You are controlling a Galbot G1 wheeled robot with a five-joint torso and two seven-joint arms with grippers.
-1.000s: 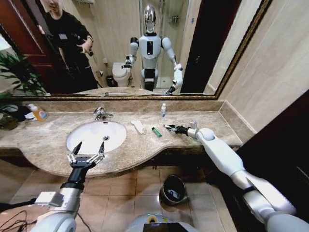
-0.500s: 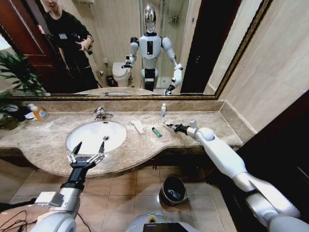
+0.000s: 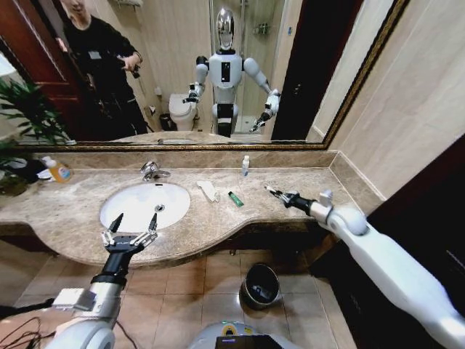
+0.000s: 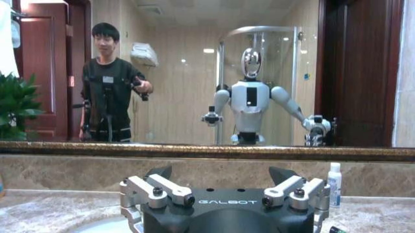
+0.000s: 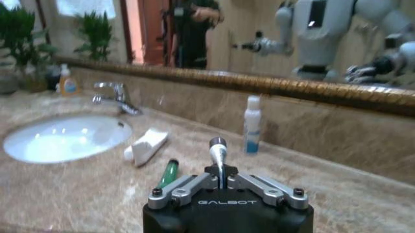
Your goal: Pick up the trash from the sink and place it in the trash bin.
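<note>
We see the right gripper [image 3: 276, 194] over the counter's [image 3: 73, 211] right end, clamped on a thin silver stick [image 5: 217, 148]. Left gripper [image 3: 132, 227] spread open at the sink's [image 3: 116, 211] front edge. Green stick [image 3: 235, 198], tubes [image 3: 208, 190] mid-counter — bottle [image 3: 245, 166] at the back edge. Bin [image 3: 259, 285] on the floor.

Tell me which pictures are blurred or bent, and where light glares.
Head view: straight lines bow toward the edges, the mirror frame curves; the sink shines bright white. Right wrist view: soft overall, the small bottle and tubes blurred. Left wrist view: sharp on the left gripper.
</note>
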